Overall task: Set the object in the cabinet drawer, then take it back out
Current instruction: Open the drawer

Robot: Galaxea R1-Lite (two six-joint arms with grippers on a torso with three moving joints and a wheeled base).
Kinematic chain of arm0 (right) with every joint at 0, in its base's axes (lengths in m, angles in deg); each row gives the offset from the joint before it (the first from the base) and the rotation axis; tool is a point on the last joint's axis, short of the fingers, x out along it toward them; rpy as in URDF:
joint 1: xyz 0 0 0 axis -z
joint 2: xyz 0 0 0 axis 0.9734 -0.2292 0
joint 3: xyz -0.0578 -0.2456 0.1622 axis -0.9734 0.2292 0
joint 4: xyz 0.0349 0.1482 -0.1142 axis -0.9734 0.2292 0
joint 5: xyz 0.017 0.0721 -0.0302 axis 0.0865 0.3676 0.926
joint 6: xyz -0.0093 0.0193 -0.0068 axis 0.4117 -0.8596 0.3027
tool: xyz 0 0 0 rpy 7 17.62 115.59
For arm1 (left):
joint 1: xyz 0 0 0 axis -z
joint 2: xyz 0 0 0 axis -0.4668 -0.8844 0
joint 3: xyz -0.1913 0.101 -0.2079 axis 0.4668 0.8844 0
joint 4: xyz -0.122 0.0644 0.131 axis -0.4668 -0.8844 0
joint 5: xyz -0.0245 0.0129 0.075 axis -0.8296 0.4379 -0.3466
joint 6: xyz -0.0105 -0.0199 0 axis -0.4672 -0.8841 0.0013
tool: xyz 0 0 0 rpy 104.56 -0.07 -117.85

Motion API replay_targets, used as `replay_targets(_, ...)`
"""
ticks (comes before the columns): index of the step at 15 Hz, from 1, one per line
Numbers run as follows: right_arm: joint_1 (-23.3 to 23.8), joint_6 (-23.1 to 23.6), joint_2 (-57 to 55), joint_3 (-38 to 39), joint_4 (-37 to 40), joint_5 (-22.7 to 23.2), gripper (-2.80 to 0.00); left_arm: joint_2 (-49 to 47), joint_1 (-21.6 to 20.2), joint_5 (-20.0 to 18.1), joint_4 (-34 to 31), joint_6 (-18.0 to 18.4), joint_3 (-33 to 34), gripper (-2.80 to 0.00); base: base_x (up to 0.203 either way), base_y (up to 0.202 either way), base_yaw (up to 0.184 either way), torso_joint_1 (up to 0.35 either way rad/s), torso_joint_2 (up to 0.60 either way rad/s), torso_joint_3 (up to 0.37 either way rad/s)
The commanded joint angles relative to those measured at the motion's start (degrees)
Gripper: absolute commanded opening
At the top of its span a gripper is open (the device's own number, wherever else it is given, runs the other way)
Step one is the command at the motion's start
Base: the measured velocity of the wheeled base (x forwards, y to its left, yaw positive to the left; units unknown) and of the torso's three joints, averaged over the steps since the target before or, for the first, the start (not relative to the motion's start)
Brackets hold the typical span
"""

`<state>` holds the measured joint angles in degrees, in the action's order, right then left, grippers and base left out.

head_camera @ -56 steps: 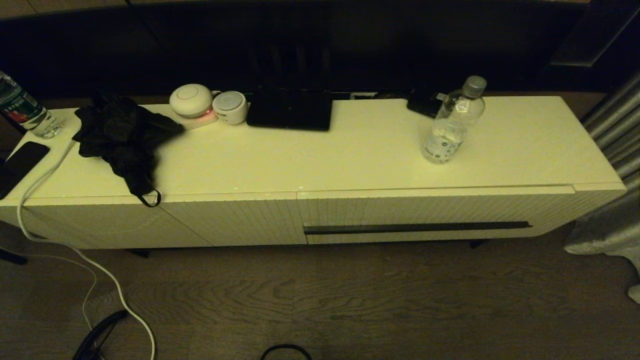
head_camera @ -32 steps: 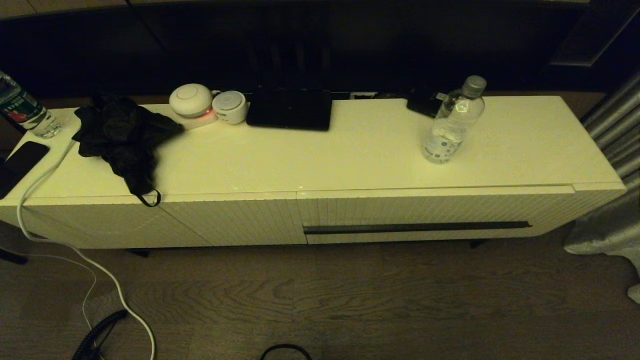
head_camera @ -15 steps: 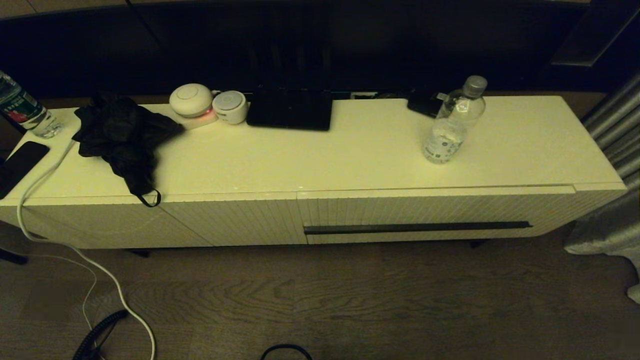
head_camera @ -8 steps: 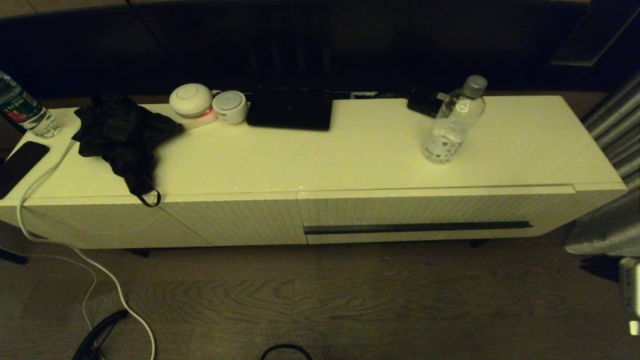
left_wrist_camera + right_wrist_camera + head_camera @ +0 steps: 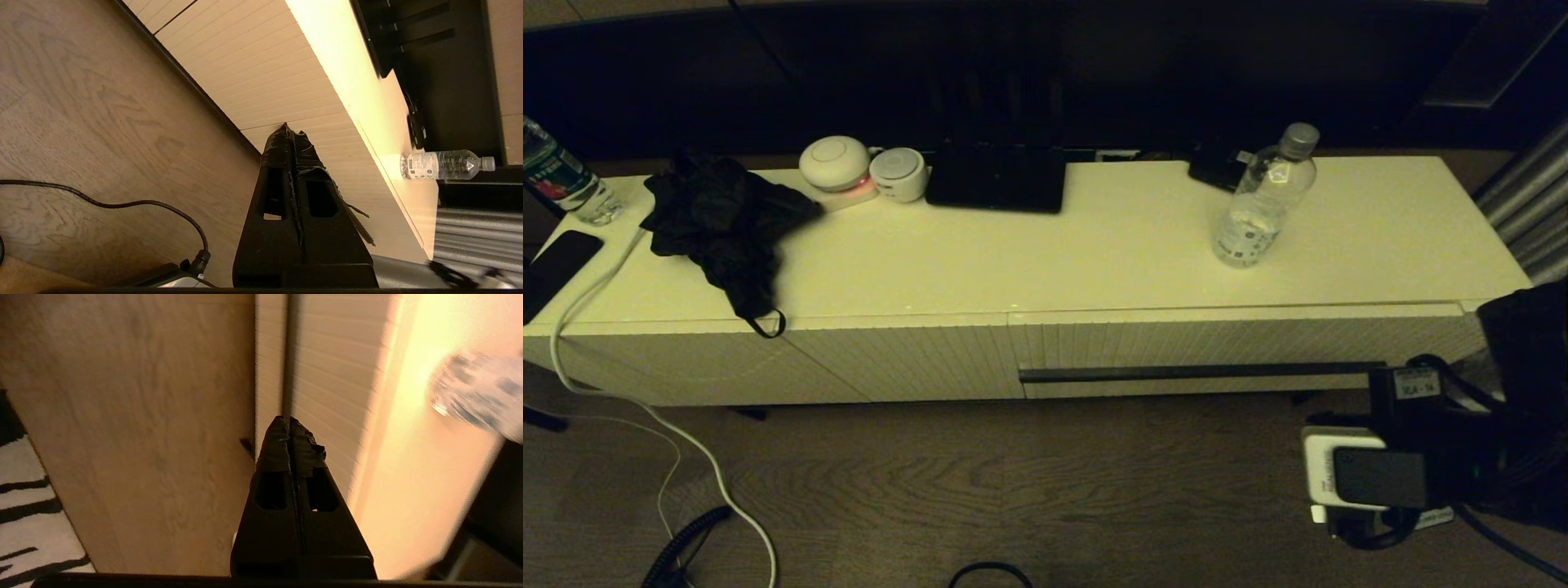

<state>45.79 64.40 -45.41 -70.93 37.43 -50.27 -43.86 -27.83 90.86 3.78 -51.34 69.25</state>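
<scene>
The small clear bottle point(image 5: 1262, 200) with a grey cap stands upright on the cream cabinet top point(image 5: 1094, 245), right of centre. It also shows in the left wrist view as the bottle point(image 5: 445, 165) and, blurred, in the right wrist view as the bottle point(image 5: 478, 396). Below it the ribbed drawer front point(image 5: 1241, 341) is pushed in, its dark handle bar point(image 5: 1201, 372) running along it. My right arm point(image 5: 1421, 457) hangs low over the floor, in front of the drawer's right end. The right gripper point(image 5: 290, 421) is shut and empty, near the handle bar point(image 5: 288, 355). The left gripper point(image 5: 291, 130) is shut and empty, low before the cabinet front.
On the top lie a black cloth point(image 5: 727, 224), two white round devices point(image 5: 835, 163), a black flat device point(image 5: 996, 180), a dark-labelled bottle point(image 5: 556, 175) and a phone point(image 5: 556, 261). A white cable point(image 5: 645, 416) trails to the floor. A grey curtain point(image 5: 1523, 204) hangs at the right.
My right arm has come into the head view from the lower right and moved left toward the drawer's right end. The bottle and drawer have not moved.
</scene>
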Motion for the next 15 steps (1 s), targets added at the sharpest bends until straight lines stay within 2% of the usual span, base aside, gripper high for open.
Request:
replay_targets(1, -0.62, 0.16, -8.0, 2.89, -5.83, -0.23, -2.8, 0.09, 0.0, 0.03, 0.03, -0.34, 0.0, -2.8, 0.0, 0.0, 0.0, 0.0, 0.0, 0.0)
replay_targets(4, 1.33, 0.19, -16.18, 3.73, -15.47, 0.01, -2.8, 0.09, 0.0, 0.03, 0.03, -0.34, 0.0, -2.8, 0.0, 0.0, 0.0, 0.0, 0.0, 0.0)
replay_targets(10, 4.54, 1.41, -26.34, 6.41, -28.65, 0.92, -2.8, 0.09, 0.0, 0.03, 0.03, -0.34, 0.0, -2.8, 0.0, 0.0, 0.0, 0.0, 0.0, 0.0)
replay_targets(15, 6.59, 1.66, -31.0, 5.37, -30.37, 1.72, -2.8, 0.09, 0.0, 0.03, 0.03, -0.34, 0.0, -2.8, 0.0, 0.0, 0.0, 0.0, 0.0, 0.0)
